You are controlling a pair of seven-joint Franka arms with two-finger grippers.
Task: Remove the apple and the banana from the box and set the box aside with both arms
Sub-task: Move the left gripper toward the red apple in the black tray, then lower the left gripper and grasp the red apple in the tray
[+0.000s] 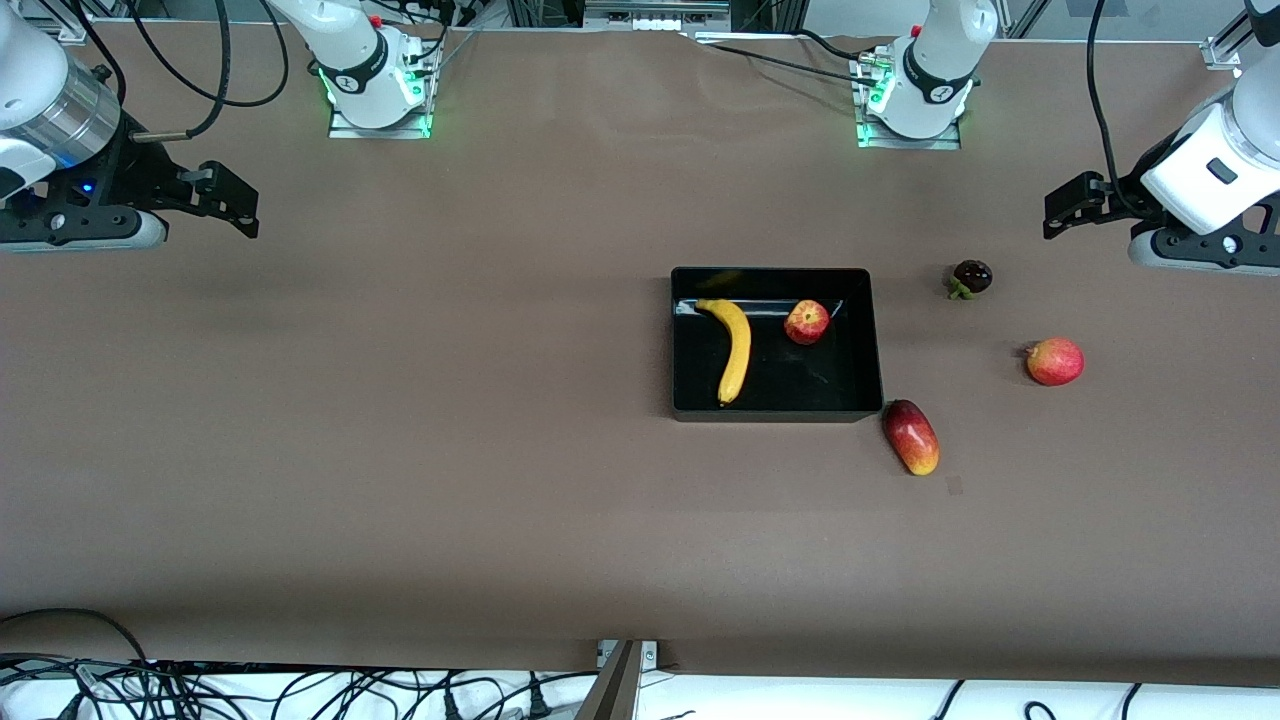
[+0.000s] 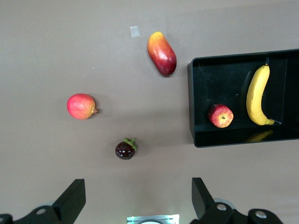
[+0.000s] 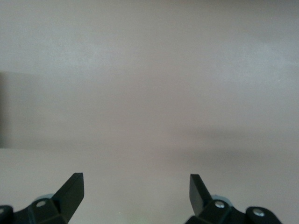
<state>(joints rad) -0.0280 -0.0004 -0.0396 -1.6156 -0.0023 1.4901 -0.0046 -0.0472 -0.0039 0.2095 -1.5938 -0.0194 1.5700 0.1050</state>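
The black box stands on the brown table, toward the left arm's end of the middle. The yellow banana and the small red apple with yellow streaks lie inside it, apart from each other. The left wrist view also shows the box, banana and apple. My left gripper is open and empty, up over the left arm's end of the table; it also shows in its wrist view. My right gripper is open and empty over the right arm's end, above bare table.
An oblong red-yellow mango lies just off the box's corner, nearer the front camera. A larger red round fruit and a dark purple fruit lie between the box and the left gripper. All three show in the left wrist view.
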